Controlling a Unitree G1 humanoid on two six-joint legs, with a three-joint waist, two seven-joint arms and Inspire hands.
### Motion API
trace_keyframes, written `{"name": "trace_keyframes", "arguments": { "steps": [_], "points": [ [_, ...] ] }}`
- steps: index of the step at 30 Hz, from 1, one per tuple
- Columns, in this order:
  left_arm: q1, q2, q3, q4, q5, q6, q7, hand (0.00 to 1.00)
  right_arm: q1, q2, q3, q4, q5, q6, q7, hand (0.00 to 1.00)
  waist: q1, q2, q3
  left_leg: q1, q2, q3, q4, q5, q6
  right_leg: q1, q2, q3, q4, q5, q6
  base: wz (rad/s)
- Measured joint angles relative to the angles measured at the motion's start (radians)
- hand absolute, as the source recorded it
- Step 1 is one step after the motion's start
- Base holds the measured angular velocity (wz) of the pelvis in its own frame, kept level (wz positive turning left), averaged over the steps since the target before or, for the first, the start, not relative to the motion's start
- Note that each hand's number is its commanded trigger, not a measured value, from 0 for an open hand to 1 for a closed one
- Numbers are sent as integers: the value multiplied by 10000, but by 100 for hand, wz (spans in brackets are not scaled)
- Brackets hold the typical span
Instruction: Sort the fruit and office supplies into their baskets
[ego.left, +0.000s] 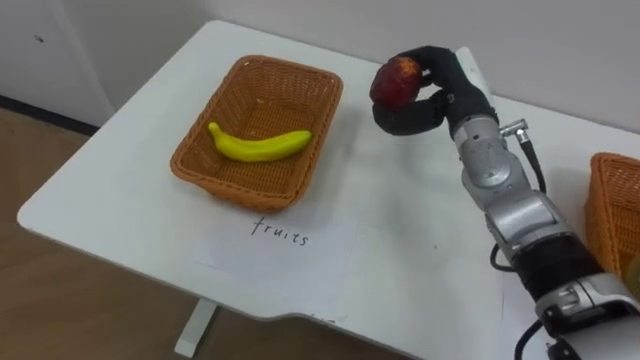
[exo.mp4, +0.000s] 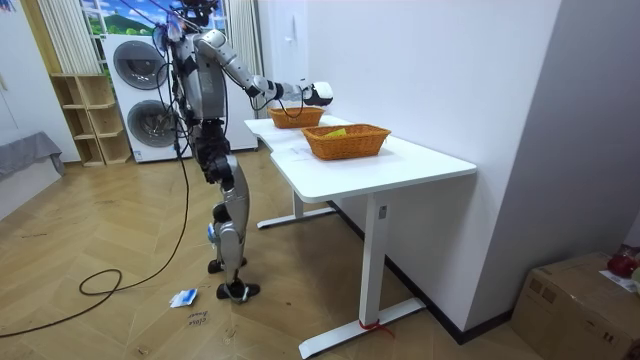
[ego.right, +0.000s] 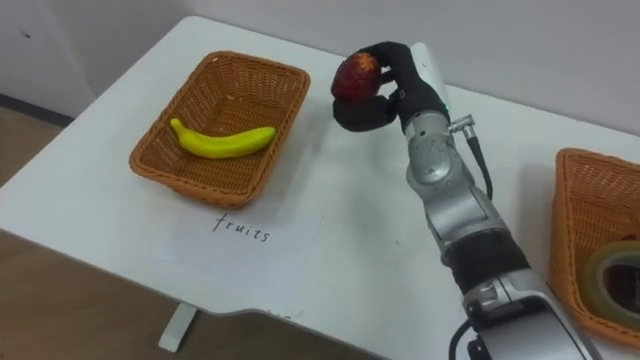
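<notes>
Left eye view showed the right hand (ego.left: 438, 88) reaching out over the white bench (ego.left: 400, 225), its dark fingers and thumb curled round a red apple (ego.left: 396, 80) and holding it clear of the surface. The apple sat up off the bench, just beside the far right corner of a wicker basket (ego.left: 265, 105) and outside its rim. A banana (ego.left: 260, 146) lay across the floor of that basket. A paper sheet (ego.left: 290, 245) with handwriting lay flat on the bench against the basket's near side. In the right eye view a second basket (ego.right: 572, 215) stood well apart, at the robot's right, with a tape roll (ego.right: 615, 275) inside it. The room view had the robot standing upright at the bench's end, washing machines (exo.mp4: 135, 95) behind it, one arm stretched over the bench.
</notes>
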Motion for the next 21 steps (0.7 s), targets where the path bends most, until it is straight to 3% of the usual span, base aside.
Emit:
{"name": "trace_keyframes", "arguments": {
  "steps": [8, 10, 16, 21],
  "points": [
    [149, -46, 184, -371, 2, 87, -13, 0, 22, 0, 2, -421, -134, 61, 110, 100, 47, -111, -48, 291, 2, -129, -56, 1, 0, 355, 12, -163, -148, 0, 2, 4],
    [176, -101, 215, -465, 2, 141, -14, 0, 22, 2, 3, -529, -158, 216, 291, 100, 78, -114, -30, 321, 6, -144, -61, 1, 1, 385, 3, -171, -145, -2, 6, 0],
    [200, -154, 382, -447, 1, 166, -178, 0, 23, 16, 5, -659, -177, 231, 635, 100, 98, -103, 60, 460, 8, -141, -156, 1, 3, 478, -5, -157, -141, -21, 36, 0],
    [211, -174, 419, -442, 3, 175, -187, 0, 23, 34, 6, -708, -170, 292, 814, 100, 124, -91, 91, 469, 8, -140, -218, 1, 4, 476, 1, -164, -147, -27, 46, 0]
  ]
}}
